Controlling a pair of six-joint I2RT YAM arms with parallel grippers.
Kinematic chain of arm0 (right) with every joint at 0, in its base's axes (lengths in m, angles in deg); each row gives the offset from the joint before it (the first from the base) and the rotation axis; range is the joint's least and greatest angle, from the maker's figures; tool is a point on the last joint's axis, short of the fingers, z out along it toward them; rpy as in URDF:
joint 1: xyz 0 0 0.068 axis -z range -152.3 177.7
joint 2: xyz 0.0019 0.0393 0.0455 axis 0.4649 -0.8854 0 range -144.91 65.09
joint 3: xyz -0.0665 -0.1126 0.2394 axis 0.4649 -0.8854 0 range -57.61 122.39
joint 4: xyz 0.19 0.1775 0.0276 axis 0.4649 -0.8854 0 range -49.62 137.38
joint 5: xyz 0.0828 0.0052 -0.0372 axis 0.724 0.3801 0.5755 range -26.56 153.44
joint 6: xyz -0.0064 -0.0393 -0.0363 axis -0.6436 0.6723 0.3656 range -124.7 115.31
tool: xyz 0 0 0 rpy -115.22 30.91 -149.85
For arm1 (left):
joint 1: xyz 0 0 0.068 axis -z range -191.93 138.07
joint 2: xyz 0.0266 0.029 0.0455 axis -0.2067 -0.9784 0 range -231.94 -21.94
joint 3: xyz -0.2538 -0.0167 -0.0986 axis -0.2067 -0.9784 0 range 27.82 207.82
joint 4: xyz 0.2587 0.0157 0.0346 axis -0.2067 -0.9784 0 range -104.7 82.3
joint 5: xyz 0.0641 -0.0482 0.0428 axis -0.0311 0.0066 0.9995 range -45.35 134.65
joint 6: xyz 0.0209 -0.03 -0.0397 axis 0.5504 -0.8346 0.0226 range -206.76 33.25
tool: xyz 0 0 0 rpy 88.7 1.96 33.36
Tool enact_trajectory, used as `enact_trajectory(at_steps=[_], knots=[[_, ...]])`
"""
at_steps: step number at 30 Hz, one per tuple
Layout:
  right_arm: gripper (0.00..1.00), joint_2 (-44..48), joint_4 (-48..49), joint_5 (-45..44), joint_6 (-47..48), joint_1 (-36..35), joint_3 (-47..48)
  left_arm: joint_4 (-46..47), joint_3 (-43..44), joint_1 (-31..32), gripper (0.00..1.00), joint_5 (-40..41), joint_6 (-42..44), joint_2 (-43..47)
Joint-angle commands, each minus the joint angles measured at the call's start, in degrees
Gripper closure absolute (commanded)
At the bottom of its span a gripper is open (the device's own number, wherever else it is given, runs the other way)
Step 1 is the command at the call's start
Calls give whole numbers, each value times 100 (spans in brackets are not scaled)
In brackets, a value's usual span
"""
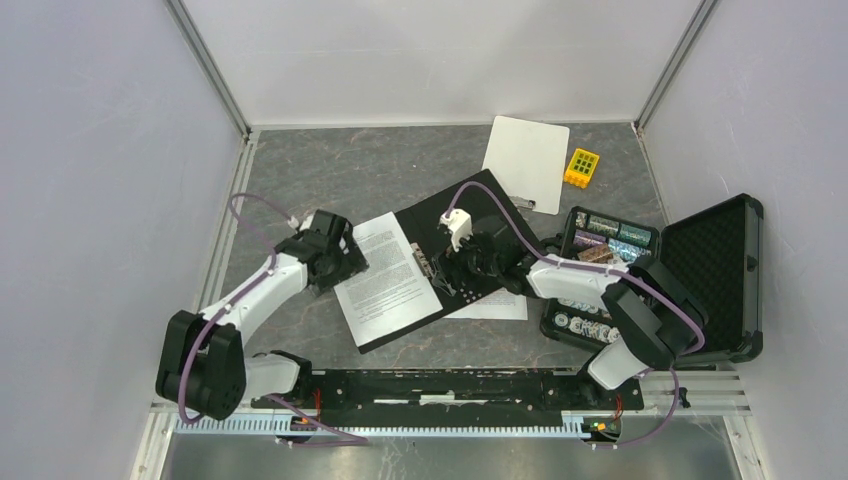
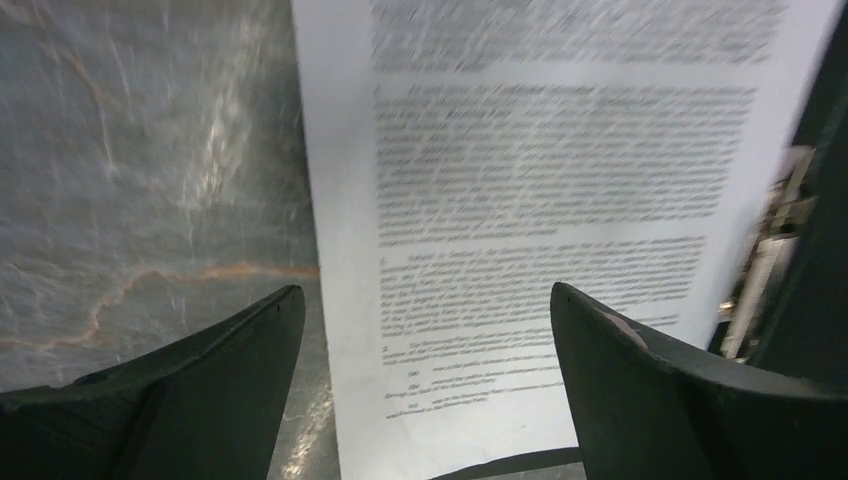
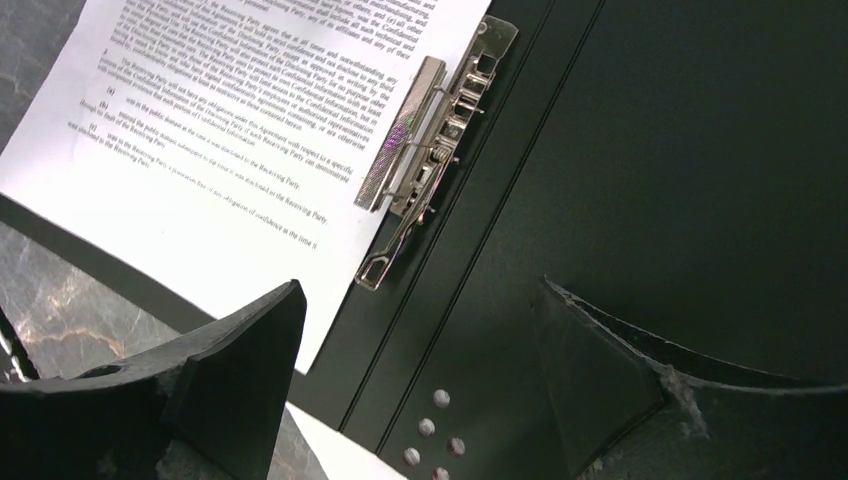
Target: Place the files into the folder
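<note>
The folder (image 1: 497, 212) lies open on the table, black inside, with its metal clip (image 3: 420, 150) along the spine. One printed sheet (image 1: 385, 275) rests on the folder's left half, its edge by the clip. A second white sheet (image 1: 500, 307) sticks out from under the folder's near right corner. My left gripper (image 1: 350, 258) hovers open over the first sheet's left edge, with the sheet (image 2: 520, 200) and bare table between its fingers. My right gripper (image 1: 458, 278) is open above the spine's near end, over the folder's rivets (image 3: 432, 425), holding nothing.
A blank white clipboard (image 1: 527, 160) lies at the back, with a small yellow block (image 1: 582, 167) beside it. At the right stands an open black case (image 1: 715, 270), and a tray of small items (image 1: 600, 270) lies against its left side. White walls enclose the grey marbled table (image 1: 330, 175).
</note>
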Motion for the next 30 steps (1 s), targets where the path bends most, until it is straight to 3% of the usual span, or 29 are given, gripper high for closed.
enact_trajectory(at_steps=[1, 5, 8, 11, 17, 21, 24, 30], knots=[[10, 596, 455, 100, 517, -111, -317, -289, 1279, -160, 4, 503, 955, -357], [9, 918, 671, -19, 859, -242, -562, -130, 2246, -386, 10, 433, 1722, -1135], [9, 1058, 804, 4, 1298, -461, -740, -76, 2886, -742, 20, 70, 1910, -1846], [9, 1220, 902, -123, 1818, -797, -893, -32, 3458, -1063, 36, -385, 2042, -2458], [8, 1612, 996, -328, 2284, -1101, -1115, -92, 4210, -1320, 68, -467, 2302, -3492], [7, 1774, 996, -406, 2442, -1103, -1267, 68, 4358, -1331, 82, -667, 2459, -3977], [7, 1869, 1011, -457, 2503, -1101, -1362, 94, 4397, -1331, 87, -682, 2519, -4167], [7, 1995, 1064, -654, 2481, -1100, -1428, 93, 4372, -1331, 87, -868, 2453, -4400]])
